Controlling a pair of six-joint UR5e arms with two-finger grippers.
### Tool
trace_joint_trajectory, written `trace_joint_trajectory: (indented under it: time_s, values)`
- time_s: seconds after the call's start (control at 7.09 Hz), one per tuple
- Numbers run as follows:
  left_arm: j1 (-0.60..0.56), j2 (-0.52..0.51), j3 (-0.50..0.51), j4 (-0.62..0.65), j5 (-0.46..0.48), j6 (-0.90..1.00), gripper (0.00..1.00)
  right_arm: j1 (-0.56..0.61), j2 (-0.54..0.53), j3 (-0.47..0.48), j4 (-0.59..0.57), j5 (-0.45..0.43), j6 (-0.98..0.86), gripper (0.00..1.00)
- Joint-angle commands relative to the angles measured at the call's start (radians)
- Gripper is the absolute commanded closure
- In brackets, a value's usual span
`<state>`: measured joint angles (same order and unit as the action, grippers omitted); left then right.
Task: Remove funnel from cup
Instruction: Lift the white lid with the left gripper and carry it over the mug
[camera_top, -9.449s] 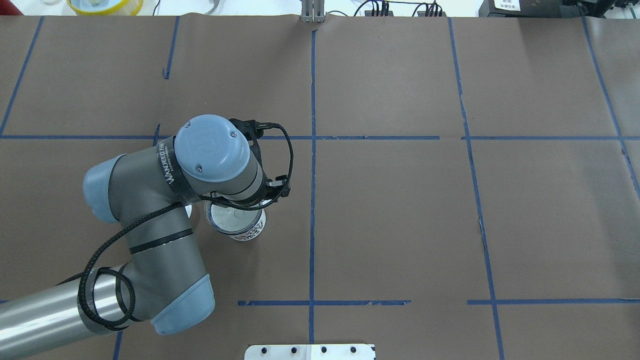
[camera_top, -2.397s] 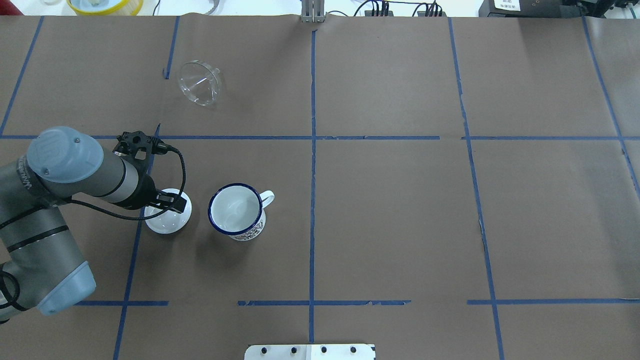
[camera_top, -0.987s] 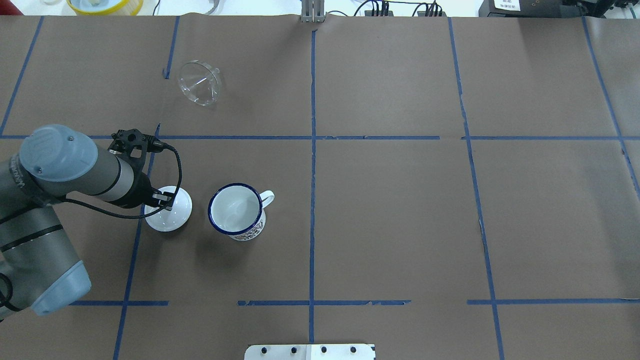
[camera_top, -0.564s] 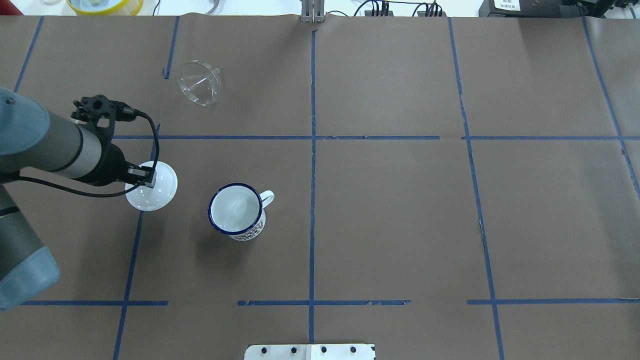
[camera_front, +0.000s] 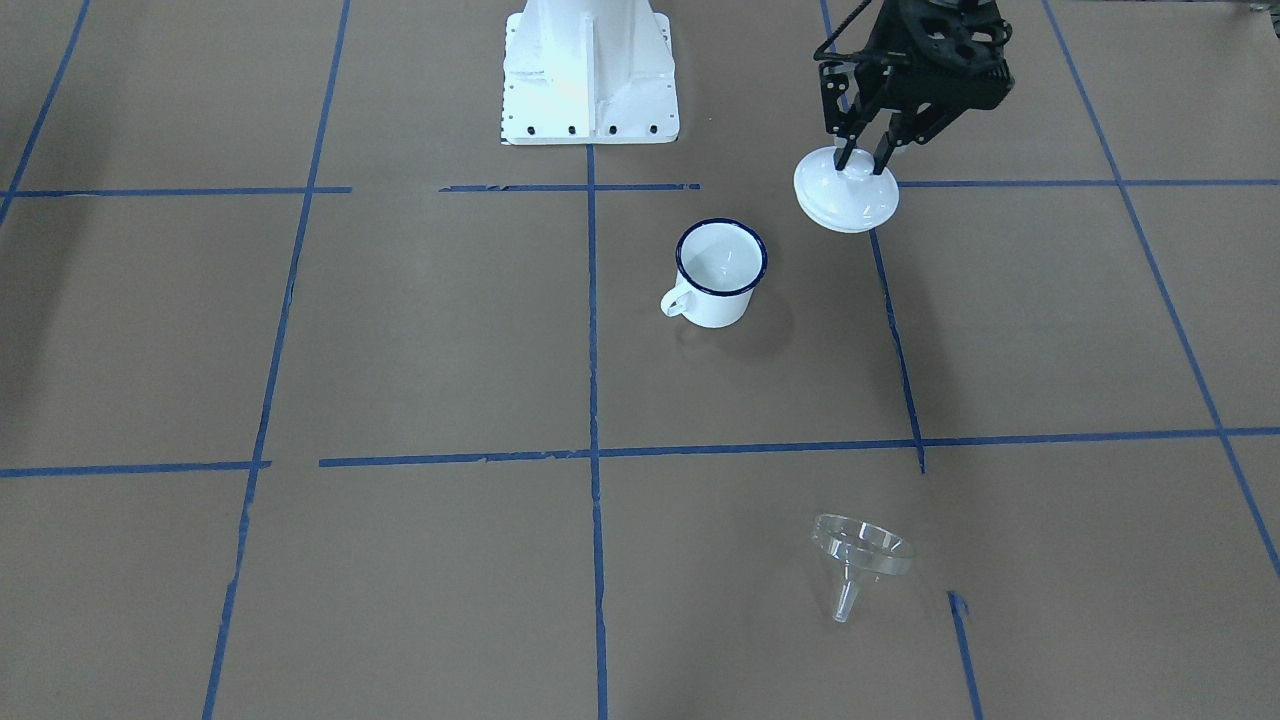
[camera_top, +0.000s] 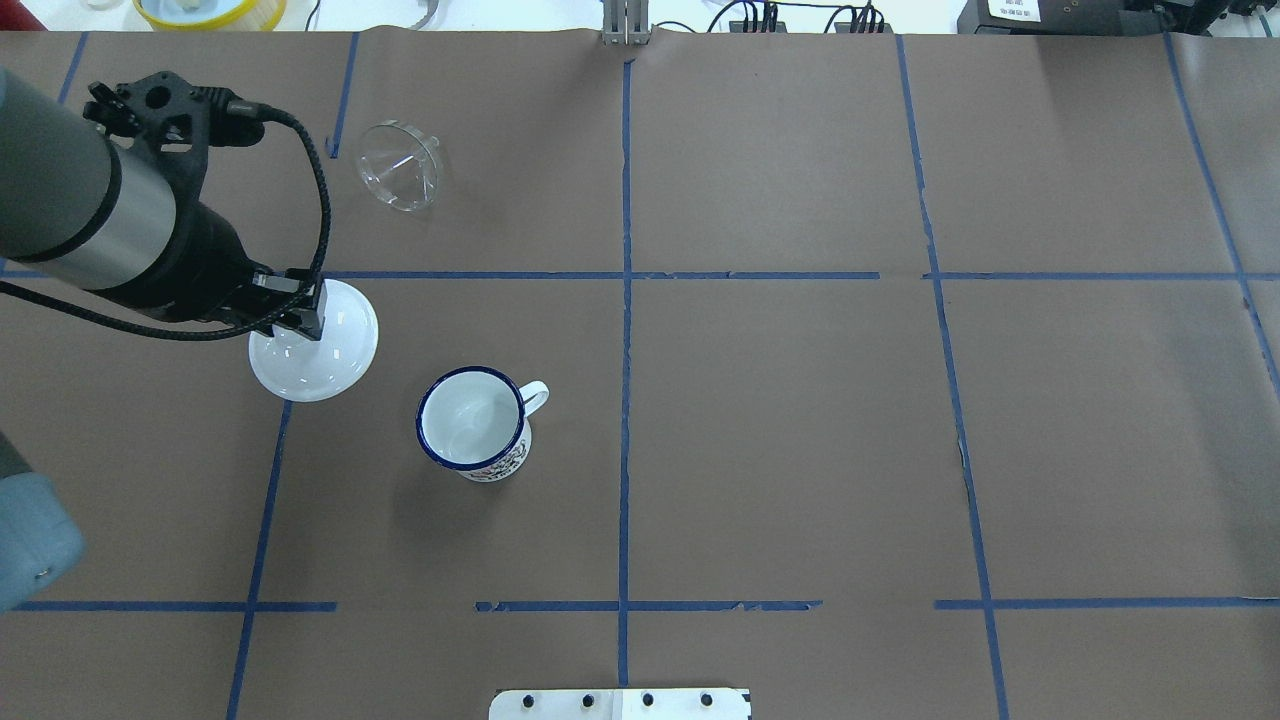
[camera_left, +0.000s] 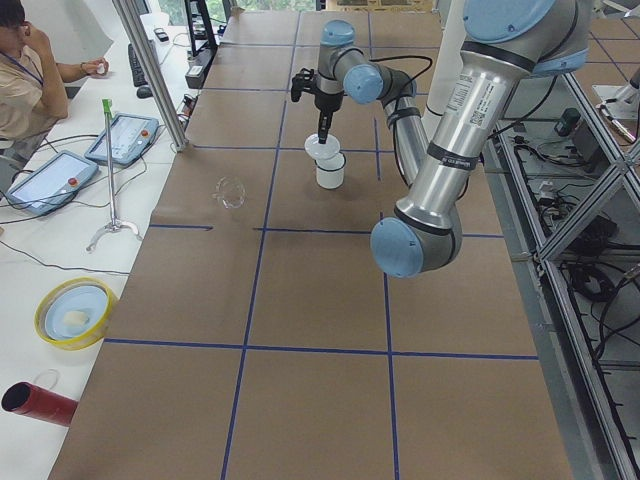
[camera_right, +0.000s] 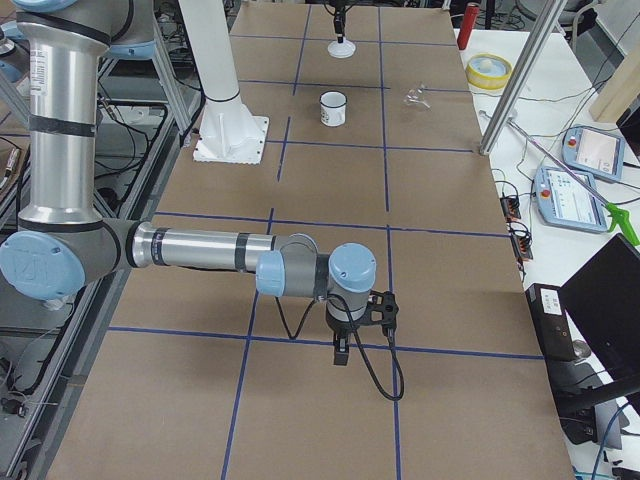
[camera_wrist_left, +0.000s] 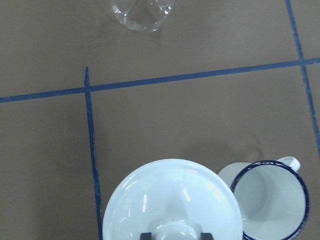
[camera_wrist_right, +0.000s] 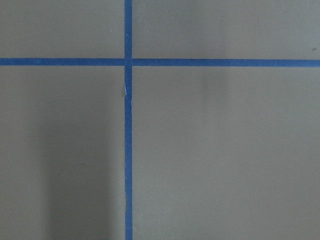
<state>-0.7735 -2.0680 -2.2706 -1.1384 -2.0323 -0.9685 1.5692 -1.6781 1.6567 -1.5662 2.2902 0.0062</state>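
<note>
**Table seen from across, robot base at top.** Nearest my base, the cup (camera_front: 720, 272) stands upright and empty. Just beyond it, my left gripper (camera_front: 865, 160) is clamped on the knob of a white domed lid (camera_front: 846, 195), which I judge to hang clear of the table (camera_front: 400, 330). Farthest out, the funnel (camera_front: 860, 560) lies tilted on the table, well apart from the cup, so I judge the removal done.

**Risks:** the knob looks small and smooth, so the lid may swing or slip from my grip and strike the cup beside it. Farther out, the light funnel can roll on its cone if nudged.

**Hard to see:** my grip mostly covers the knob, and the funnel's clear wall is faint. My right gripper (camera_right: 341, 350) shows only from the side, so I cannot tell whether it is open or closed
</note>
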Motion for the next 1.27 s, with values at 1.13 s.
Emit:
trace_joint_trajectory:
  time_s: [1.13]
  values:
    - [0.171, -0.107, 0.329, -0.195, 0.040, -0.202, 1.00, 0.000, 0.000, 0.000, 0.000, 0.000, 0.000, 0.00]
